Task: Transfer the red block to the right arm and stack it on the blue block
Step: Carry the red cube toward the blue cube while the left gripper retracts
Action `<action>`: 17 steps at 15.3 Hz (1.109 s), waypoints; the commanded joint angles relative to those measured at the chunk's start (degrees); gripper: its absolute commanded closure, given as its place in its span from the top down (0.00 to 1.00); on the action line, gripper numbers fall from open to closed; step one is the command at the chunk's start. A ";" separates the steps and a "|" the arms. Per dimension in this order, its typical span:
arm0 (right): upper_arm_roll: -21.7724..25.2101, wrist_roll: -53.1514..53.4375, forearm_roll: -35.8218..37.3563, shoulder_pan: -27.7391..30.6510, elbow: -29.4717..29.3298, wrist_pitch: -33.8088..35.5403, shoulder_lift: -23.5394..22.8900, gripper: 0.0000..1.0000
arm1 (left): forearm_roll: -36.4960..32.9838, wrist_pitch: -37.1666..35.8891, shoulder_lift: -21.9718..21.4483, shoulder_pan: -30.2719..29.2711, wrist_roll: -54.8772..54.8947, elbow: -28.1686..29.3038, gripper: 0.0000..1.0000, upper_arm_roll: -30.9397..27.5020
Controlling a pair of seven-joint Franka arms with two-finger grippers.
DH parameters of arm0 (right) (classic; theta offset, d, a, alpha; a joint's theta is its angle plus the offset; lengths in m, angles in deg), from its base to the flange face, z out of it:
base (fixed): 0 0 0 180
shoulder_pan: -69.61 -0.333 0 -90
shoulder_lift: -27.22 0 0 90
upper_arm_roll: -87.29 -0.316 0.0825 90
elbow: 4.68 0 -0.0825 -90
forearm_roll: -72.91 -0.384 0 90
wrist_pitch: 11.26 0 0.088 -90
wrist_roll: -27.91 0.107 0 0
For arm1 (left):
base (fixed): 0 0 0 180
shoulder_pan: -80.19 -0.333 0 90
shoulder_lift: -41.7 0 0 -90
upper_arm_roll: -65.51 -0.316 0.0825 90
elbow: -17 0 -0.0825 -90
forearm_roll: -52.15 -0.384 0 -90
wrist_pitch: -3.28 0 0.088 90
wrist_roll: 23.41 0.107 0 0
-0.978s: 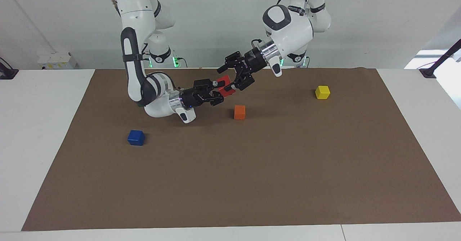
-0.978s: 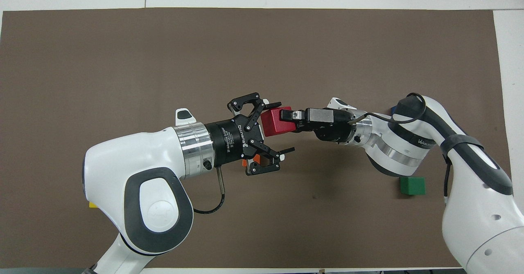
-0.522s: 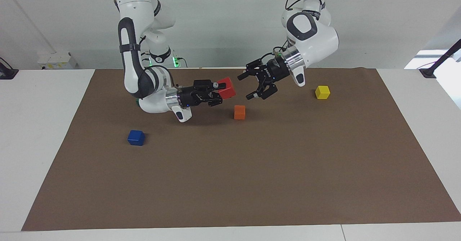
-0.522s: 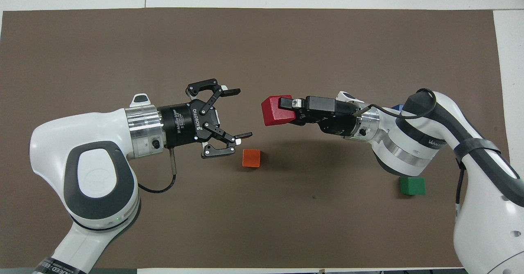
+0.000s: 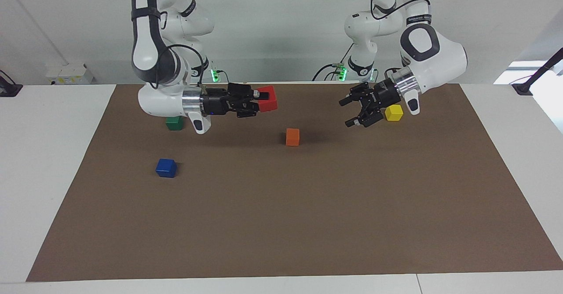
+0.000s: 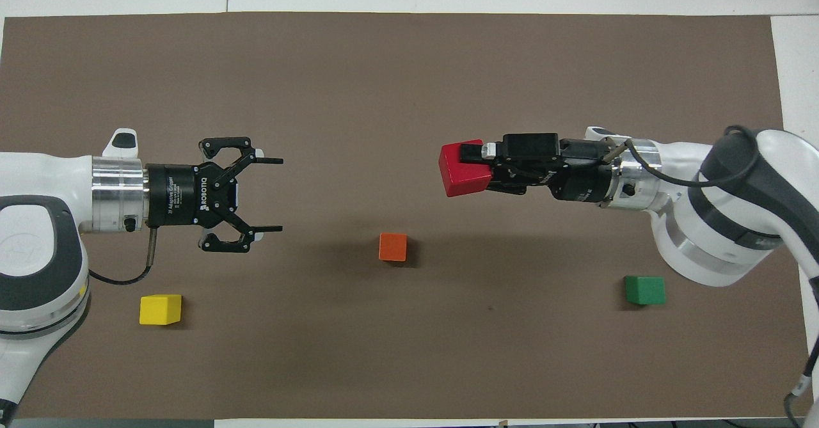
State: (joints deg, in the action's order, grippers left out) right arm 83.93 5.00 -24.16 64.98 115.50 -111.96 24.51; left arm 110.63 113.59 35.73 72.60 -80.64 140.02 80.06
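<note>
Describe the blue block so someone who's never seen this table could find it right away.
Start at the brown mat covering the table, toward the right arm's end. The blue block sits alone there, farther from the robots than the green block. It is the only deep blue cube; the overhead view hides it.

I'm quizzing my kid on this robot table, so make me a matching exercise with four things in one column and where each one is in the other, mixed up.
Column one:
1. red block
2. green block
3. yellow block
4. left gripper

Column two:
A. open, holding nothing
B. on the mat near the right arm's base
C. held in the right gripper
D. on the mat near the left arm's base

Pairs: 1-C, 2-B, 3-D, 4-A
</note>
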 commanded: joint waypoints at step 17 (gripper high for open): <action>-0.16 21.25 86.14 14.48 -13.39 10.35 16.41 0.00 | -57.33 -8.88 1.06 -2.18 49.76 -9.37 1.00 0.66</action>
State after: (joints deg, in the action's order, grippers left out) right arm 84.72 27.62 56.48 78.79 102.92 -102.33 41.75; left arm 55.13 106.22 35.97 70.51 -31.79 132.27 80.36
